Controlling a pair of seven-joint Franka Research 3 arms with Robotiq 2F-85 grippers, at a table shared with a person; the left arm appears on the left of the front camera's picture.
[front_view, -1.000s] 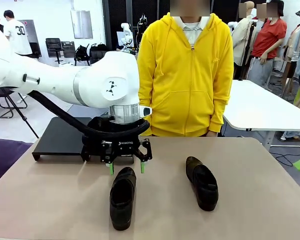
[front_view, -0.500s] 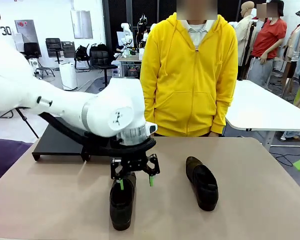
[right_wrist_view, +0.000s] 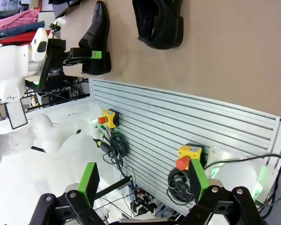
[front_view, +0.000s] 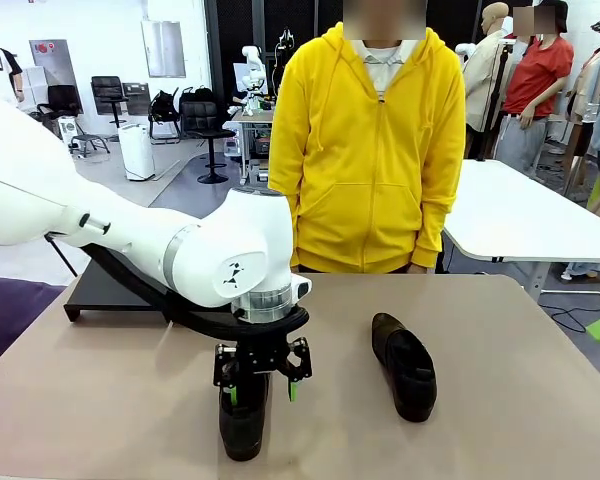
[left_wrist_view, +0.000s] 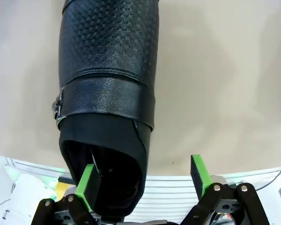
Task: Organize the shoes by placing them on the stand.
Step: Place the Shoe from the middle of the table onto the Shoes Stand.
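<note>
The surface is a tan table in an open workroom. Nearest, at 6 o'clock on the table, the near shoe lies with its toe away from the robot. The left gripper stands low over its heel end, jaws apart and gripping nothing. In the left wrist view one pad sits over the shoe's opening and the other outside its wall, apparently set to pinch that wall.

The second shoe lies at 3 o'clock from it, well apart and untouched. The right gripper hangs spread and empty off the table's edge.

The stand sits at 10 o'clock, and its visible part carries no shoe. A person stands at 12 o'clock.
</note>
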